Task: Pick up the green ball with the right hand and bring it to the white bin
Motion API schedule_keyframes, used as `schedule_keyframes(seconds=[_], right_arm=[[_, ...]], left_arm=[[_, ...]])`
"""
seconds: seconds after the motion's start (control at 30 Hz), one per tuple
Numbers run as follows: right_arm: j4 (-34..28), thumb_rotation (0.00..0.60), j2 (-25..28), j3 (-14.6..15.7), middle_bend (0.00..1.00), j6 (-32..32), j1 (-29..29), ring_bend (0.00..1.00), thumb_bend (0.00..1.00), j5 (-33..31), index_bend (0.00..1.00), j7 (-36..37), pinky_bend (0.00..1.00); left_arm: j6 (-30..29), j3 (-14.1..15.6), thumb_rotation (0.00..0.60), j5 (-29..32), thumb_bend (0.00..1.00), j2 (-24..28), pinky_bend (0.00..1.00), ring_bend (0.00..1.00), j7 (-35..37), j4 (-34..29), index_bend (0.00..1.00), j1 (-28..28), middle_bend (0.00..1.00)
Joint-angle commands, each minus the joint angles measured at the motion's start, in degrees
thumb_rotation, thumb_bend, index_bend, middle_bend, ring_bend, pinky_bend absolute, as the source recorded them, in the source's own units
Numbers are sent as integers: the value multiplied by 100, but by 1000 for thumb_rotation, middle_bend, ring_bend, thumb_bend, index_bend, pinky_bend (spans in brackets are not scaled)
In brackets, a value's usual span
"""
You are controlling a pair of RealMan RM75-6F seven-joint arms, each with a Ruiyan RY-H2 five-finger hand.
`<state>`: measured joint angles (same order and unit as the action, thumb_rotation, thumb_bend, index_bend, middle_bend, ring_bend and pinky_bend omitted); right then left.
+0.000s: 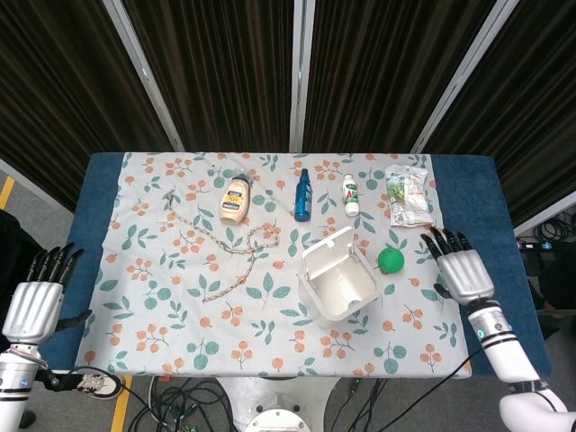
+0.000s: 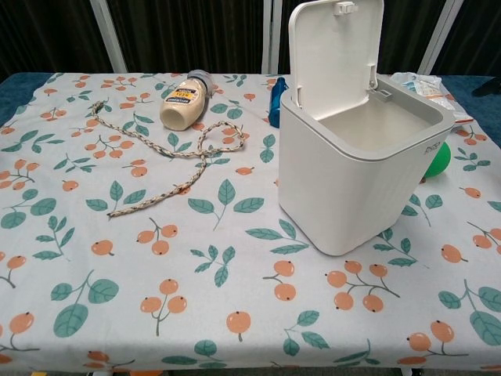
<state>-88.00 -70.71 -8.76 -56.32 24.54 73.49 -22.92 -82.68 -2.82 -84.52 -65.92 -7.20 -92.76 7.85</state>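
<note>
The green ball [image 1: 391, 260] lies on the floral cloth just right of the white bin [image 1: 337, 276], whose lid stands open. In the chest view the bin [image 2: 356, 168] hides most of the ball [image 2: 439, 160]. My right hand [image 1: 461, 267] hovers over the table's right side, a short way right of the ball, fingers spread and empty. My left hand [image 1: 36, 302] hangs off the table's left edge, fingers apart, holding nothing. Only the right hand's fingertips appear in the chest view, at its right edge.
Along the back stand a mayonnaise bottle [image 1: 235, 199], a blue bottle [image 1: 302, 194], a small white bottle [image 1: 351, 194] and a snack packet [image 1: 408, 198]. A braided rope [image 1: 225, 245] lies left of the bin.
</note>
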Motion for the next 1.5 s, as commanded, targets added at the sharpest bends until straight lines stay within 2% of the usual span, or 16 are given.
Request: schedule_keyframes(seconds=[0.03, 0.37, 0.6, 0.7, 0.77, 0.83, 1.0, 1.27, 1.37, 1.5], right_arm=[[212, 600, -320, -30, 0, 299, 302, 0, 152, -278, 0, -269, 198], [682, 600, -870, -69, 0, 820, 832, 0, 191, -914, 0, -508, 297], [872, 600, -1110, 33, 42, 813, 1014, 0, 206, -1059, 0, -689, 343], [928, 600, -1178, 78, 92, 727, 1045, 52, 215, -1015, 0, -706, 409], [967, 600, -1215, 102, 139, 657, 1056, 124, 223, -953, 8, -673, 477], [1003, 600, -1240, 120, 186, 593, 1064, 177, 233, -881, 48, -634, 525], [1071, 600, -1275, 170, 318, 476, 1083, 289, 264, -735, 249, -544, 609], [944, 600, -1137, 238, 484, 355, 1045, 463, 310, -551, 514, -284, 711], [809, 600, -1017, 223, 526, 166, 1000, 501, 333, -406, 573, -158, 735], [405, 600, -683, 135, 534, -281, 882, 506, 338, -86, 587, 114, 738]], left_arm=[[18, 1, 600, 31, 0, -1, 45, 0, 21, 28, 75, -6, 33], [79, -40, 600, 122, 0, -45, 45, 0, 240, 187, 75, 13, 33], [94, -36, 600, 152, 0, -63, 45, 0, 318, 264, 75, 3, 33], [95, -41, 600, 166, 0, -64, 45, 0, 341, 280, 75, 1, 33], [96, -42, 600, 169, 0, -64, 45, 0, 356, 288, 75, 0, 33], [102, -42, 600, 170, 0, -64, 45, 0, 352, 288, 75, 4, 33], [125, -45, 600, 192, 0, -74, 46, 0, 307, 282, 76, 14, 33], [138, -69, 600, 266, 0, -110, 46, 0, 386, 358, 78, 4, 33], [101, -80, 600, 244, 0, -109, 46, 0, 411, 363, 78, 0, 33], [94, -78, 600, 238, 0, -85, 46, 0, 420, 341, 78, -5, 33]])
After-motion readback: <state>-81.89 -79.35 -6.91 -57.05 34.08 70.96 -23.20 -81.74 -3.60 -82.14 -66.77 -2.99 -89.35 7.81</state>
